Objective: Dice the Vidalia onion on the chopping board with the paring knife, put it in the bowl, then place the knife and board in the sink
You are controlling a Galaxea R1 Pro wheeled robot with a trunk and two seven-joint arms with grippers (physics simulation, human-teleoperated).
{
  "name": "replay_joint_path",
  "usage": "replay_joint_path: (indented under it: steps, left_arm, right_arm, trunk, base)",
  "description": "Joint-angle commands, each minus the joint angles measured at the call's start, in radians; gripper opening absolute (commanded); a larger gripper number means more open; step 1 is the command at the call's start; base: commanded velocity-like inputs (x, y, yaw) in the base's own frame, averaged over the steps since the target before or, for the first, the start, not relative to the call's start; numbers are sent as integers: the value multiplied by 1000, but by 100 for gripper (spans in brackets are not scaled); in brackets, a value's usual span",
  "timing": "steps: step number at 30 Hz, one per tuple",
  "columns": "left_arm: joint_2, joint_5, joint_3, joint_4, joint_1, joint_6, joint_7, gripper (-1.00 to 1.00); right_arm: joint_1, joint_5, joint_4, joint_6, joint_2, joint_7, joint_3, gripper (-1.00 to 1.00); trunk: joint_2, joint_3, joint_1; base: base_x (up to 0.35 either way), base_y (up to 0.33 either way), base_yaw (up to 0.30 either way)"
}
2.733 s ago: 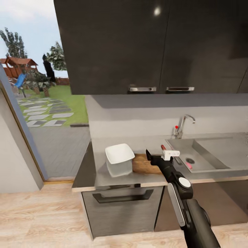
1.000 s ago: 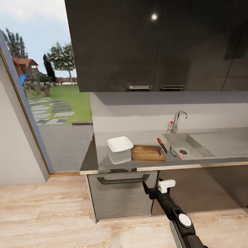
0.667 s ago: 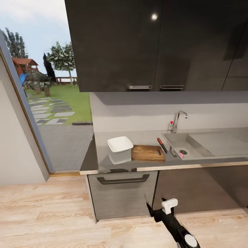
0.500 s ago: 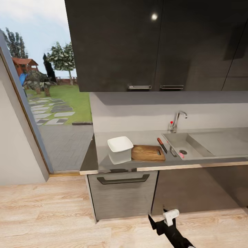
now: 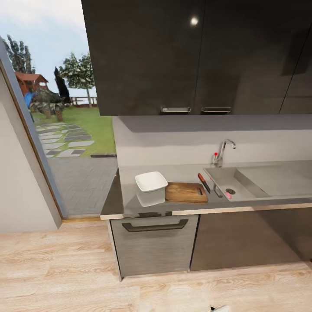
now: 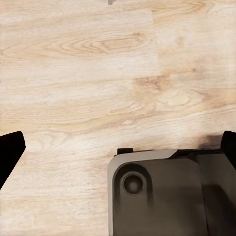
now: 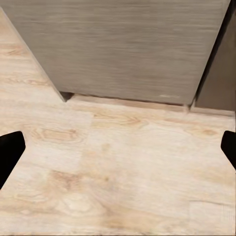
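Pale wood floor [image 5: 65, 268] lies nearest you in the head view, and at about 6 o'clock a small tip of the right pincer [image 5: 219, 308] pokes in at the frame's edge. Seen from the right wrist, the right pincer [image 7: 118, 147] has its two dark fingertips spread wide apart at the frame's sides, nothing between them, facing the floor and the foot of a grey cabinet [image 7: 128, 49]. Seen from the left wrist, the left pincer [image 6: 118, 147] is spread just as wide and empty, over the floor and a dark part of the robot's base [image 6: 167, 196].

Farther off, the grey tabletop [image 5: 182, 173] tops dark cabinets. On it, toward 12 o'clock, the white bowl [image 5: 151, 181] sits just beside the brown board [image 5: 186, 192], at the board's 9 o'clock. The knife [image 5: 203, 182] lies at the board's 2 o'clock, between board and sink [image 5: 260, 182]. Inside the sink, a small pink onion [image 5: 227, 195] rests near the round drain [image 5: 230, 191]. Behind stands the tap [image 5: 222, 152]. At 10 o'clock a doorway opens onto a garden [image 5: 65, 125].
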Motion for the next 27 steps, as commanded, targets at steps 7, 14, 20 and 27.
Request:
replay_joint_path:
  steps: [7,14,20,27]
  left_arm:
    - [2,3,64,-1,0,-2,1,100]
    - [2,5,103,1,0,-2,1,100]
    - [2,4,105,-1,0,-3,1,100]
    - [2,1,105,217,-12,-3,0,100]
  right_arm:
    - [0,6,116,-5,0,-6,2,100]
    - [0,5,174,-3,-1,-12,1,100]
    - [0,4,178,-2,0,-39,1,100]
    - [0,3,180,5,2,-48,1,100]
  trunk:
    - [-2,-2,0]
    - [-2,-2,0]
    - [-2,-2,0]
    - [-2,-2,0]
  base:
    - [0,0,0]
    - [0,0,0]
    - [0,0,0]
    - [0,0,0]
